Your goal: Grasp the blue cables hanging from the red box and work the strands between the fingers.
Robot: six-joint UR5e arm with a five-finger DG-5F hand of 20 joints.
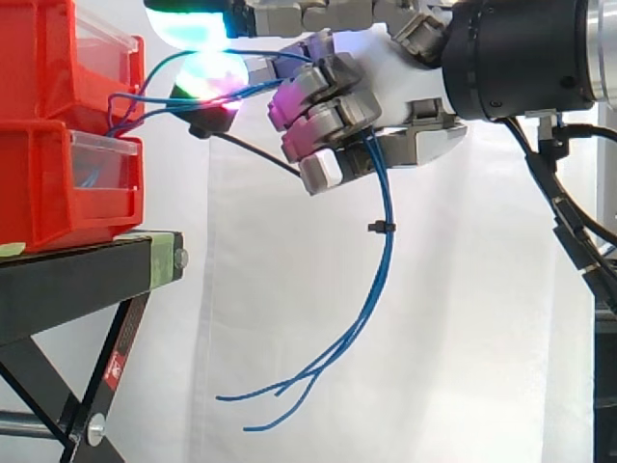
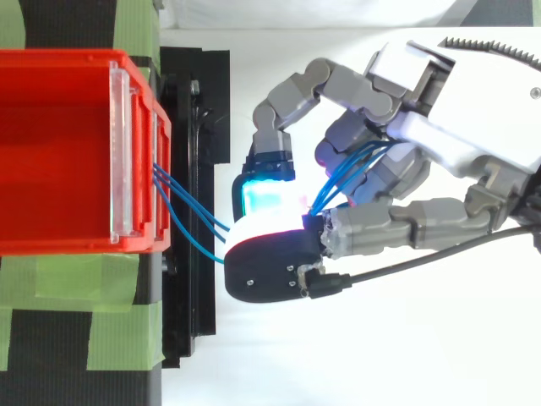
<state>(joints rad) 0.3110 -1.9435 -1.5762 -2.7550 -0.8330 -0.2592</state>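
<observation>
White curtain [image 1: 463, 338] behind the whole setup.

Far left, side view: two red bins, upper bin [image 1: 39, 58] stacked on the lower bin [image 1: 48, 183], each with a clear front panel. Both sit at the right end of the black stand [image 1: 77, 280]. From the top view, strips of green tape [image 2: 76, 313] cross the stand's top beside and behind the bins.

Blue cables [image 1: 381, 260]: three strands counted in the top view where they leave the front edge of the lower bin. They run right across the open gap past the stand's edge and into the hand. Below the hand they hang free in a long curve back toward the left. Loose ends are spread out low, well clear of the stand. One small black tie [image 1: 383, 228] sits on the hanging bundle just under the hand.

Hand [image 1: 415, 145]: enters from the right and is held level with the upper bin. Its palm faces the bins.
- Fingers [image 1: 323, 121] are curled inward and stacked one above another. The cables are threaded between them, so the hand is closed round the strands.
- Two further digits reach out left toward the bins, ending just short of the upper one, pads glowing cyan-green and magenta.
- Top view: one glowing cyan fingertip [image 2: 266, 193] points at the bin's front, with the strands passing under it.
</observation>
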